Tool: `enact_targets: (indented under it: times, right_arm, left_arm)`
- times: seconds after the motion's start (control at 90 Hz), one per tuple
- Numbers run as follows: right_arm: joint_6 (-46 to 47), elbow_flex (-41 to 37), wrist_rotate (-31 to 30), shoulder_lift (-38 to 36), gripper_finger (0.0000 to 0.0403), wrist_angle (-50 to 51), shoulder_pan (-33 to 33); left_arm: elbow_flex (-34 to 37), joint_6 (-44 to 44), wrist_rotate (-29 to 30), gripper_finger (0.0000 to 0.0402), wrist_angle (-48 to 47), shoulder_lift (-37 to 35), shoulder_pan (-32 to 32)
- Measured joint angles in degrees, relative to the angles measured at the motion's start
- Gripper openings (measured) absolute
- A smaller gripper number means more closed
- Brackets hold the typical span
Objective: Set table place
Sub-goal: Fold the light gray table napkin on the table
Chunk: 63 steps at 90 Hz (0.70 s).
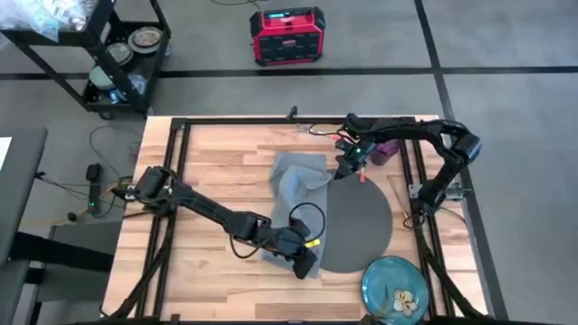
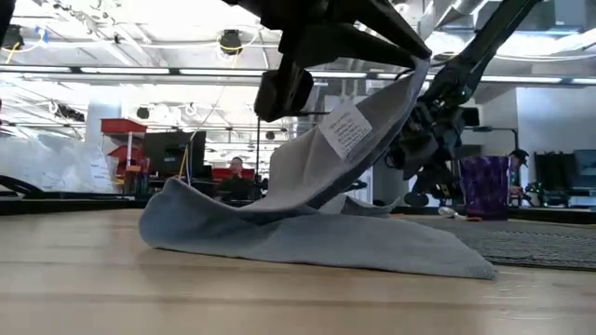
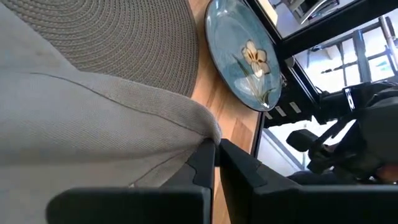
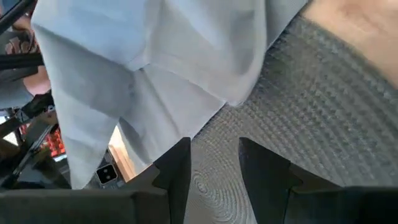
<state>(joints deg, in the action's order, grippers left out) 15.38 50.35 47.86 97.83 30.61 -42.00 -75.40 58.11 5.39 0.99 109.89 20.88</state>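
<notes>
A: The napkin [image 1: 296, 185] is soft and floppy. It lies bunched on the table [image 1: 208, 171], with one edge over the round mat [image 1: 357, 221].

B: Who has it?

A: The left gripper [image 3: 216, 158]. Its jaws are pressed together on a fold of the cloth, right at the hem. The mat is just past the jaws, and the plate [image 3: 242, 53] is farther out beyond it.

B: And the right gripper [image 4: 214, 168]?

A: Its jaws are apart, with the mat under them and a hanging corner of the napkin just ahead. It may be letting go or reaching; I can't tell.

B: Where should it grab?

A: A corner or the hem, I think. Pinch the middle and the cloth will sag and fold.

B: What does the low view add?

A: It shows the napkin lifted like a tent, with a white label [image 2: 347, 130]. From above it looks nearly flat. The top and left wrist views show the plate by the table's edge.
</notes>
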Motion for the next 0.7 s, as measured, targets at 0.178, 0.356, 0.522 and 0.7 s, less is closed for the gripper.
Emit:
enact_targets:
  times: [0.178, 0.356, 0.522, 0.7]
  right_arm:
    - [2.0, 0.0, 0.1, 1.5, 0.0123, -3.6, 0.0]
    - [3.2, 0.0, -0.7, 1.9, 0.0123, -6.1, 0.0]
    - [3.6, 0.0, -1.2, 3.0, 0.0123, -5.9, 0.0]
    - [4.1, 0.0, -1.4, 5.2, 0.0123, -7.1, 1.1]
  left_arm:
    - [0.0, 0.0, 0.0, 0.0, 0.0, 0.0, 0.0]
    - [0.0, -0.2, 0.3, 0.0, 0.0, 0.0, 0.0]
    - [0.0, -0.2, 0.4, 0.0, 0.0, 0.0, 0.0]
    - [0.0, -0.2, 0.7, 0.0, 0.0, 0.0, 0.0]
